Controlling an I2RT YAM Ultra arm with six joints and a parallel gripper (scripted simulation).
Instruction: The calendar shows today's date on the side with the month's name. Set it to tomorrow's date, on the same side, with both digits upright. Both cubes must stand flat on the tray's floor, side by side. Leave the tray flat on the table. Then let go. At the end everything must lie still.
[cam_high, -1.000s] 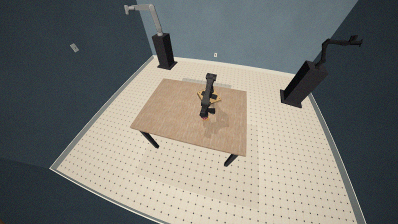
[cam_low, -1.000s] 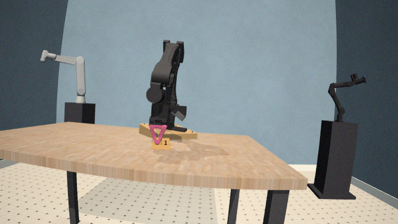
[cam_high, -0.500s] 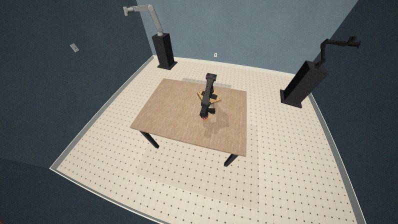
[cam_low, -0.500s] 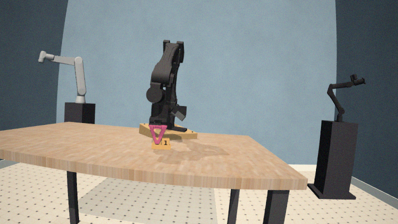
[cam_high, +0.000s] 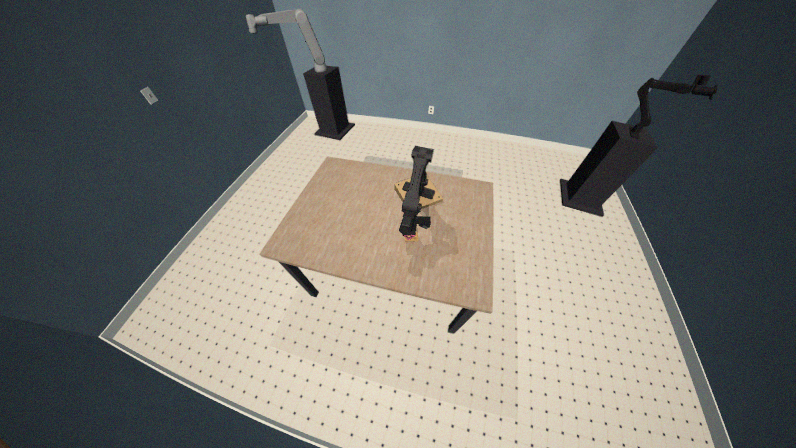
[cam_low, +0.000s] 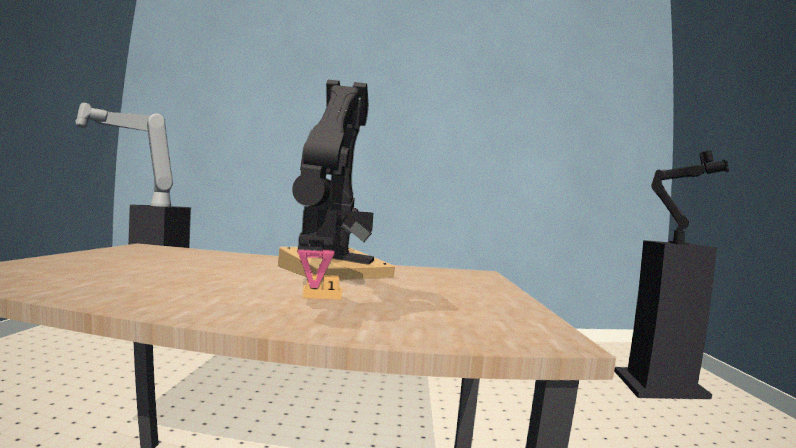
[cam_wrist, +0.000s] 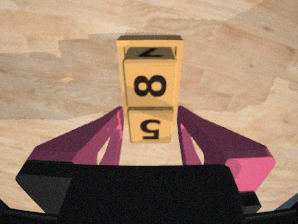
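The calendar is a small tan tray (cam_low: 321, 292) with two tan cubes side by side, standing on the wooden table just in front of the arm's base. In the wrist view the near cube (cam_wrist: 152, 127) has a 5 on top and the far cube (cam_wrist: 150, 86) an 8. From the exterior view the right cube (cam_low: 331, 285) shows a 1; the left cube's face is hidden behind the pink fingers. My gripper (cam_wrist: 150, 112) points straight down and is open, its fingers low on either side of the near cube. It also shows in the exterior view (cam_low: 315, 282) and the top view (cam_high: 410, 236).
The arm's tan mounting plate (cam_low: 337, 266) lies right behind the tray. A grey arm on a black pedestal (cam_low: 158, 222) and a black arm on a pedestal (cam_low: 674, 317) stand on the floor, off the table.
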